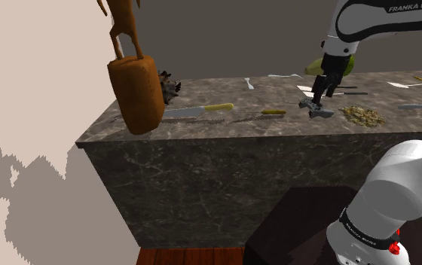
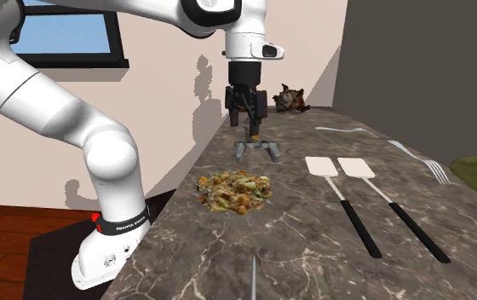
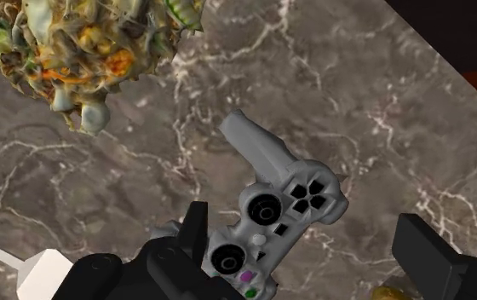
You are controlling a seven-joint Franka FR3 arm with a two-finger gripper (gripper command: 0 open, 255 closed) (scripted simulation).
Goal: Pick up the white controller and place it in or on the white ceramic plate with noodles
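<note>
Nearest in the second exterior view, a heap of noodles (image 2: 234, 189) sits on the marble tabletop (image 2: 313, 247) close to its left edge. A strip of bare stone separates it from the grey-white controller (image 2: 257, 149) just beyond. The black claw (image 2: 252, 128) hangs open right over the controller, fingers spread either side without clasping it, while two spatulas (image 2: 322, 165) lie close together toward the right.

one controller (image 2: 257, 149), two spatulas (image 2: 322, 166), one noodle heap (image 2: 234, 189)
</note>
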